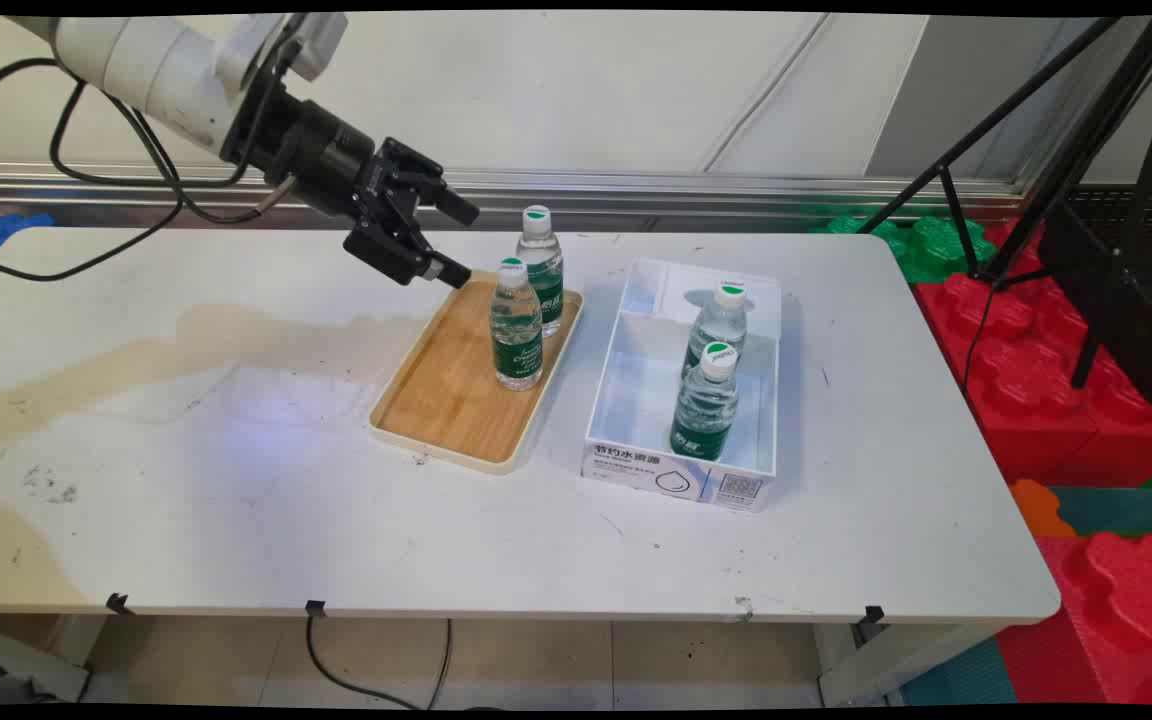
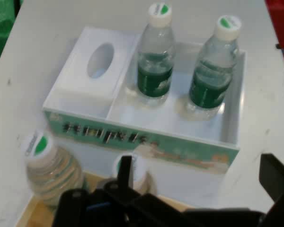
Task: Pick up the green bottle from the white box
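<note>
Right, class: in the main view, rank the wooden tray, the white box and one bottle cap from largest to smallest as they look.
1. White box and wooden tray: they look alike in size, so no ranking between them.
2. Bottle cap: clearly smallest.

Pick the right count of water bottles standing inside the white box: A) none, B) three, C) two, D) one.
C: two water bottles stand upright in the white box, while the other two stand on the wooden tray beside it.
</note>
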`<state>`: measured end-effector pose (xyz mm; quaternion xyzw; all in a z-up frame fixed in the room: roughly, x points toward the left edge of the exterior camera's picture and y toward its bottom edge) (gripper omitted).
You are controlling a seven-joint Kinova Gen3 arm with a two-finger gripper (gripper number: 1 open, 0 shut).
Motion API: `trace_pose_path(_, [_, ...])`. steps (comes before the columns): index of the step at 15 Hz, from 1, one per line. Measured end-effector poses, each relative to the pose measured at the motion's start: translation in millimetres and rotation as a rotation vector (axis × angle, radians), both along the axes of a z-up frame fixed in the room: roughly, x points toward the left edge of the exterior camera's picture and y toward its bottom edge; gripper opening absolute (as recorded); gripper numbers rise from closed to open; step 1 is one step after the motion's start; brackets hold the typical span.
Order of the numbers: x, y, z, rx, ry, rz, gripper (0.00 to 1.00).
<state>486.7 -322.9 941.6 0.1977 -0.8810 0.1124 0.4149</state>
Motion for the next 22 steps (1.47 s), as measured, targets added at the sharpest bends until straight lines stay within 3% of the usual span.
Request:
trace_pose_path(5, [-27,4,9,-0.012,0.021,-0.062,1.00])
trace_pose_path(10, [-67,3,0,-0.008,0.032,-0.108,1.00])
trace_pose_path(22, [-164,-23,-62,0.016,-0.012,-0.166,1.00])
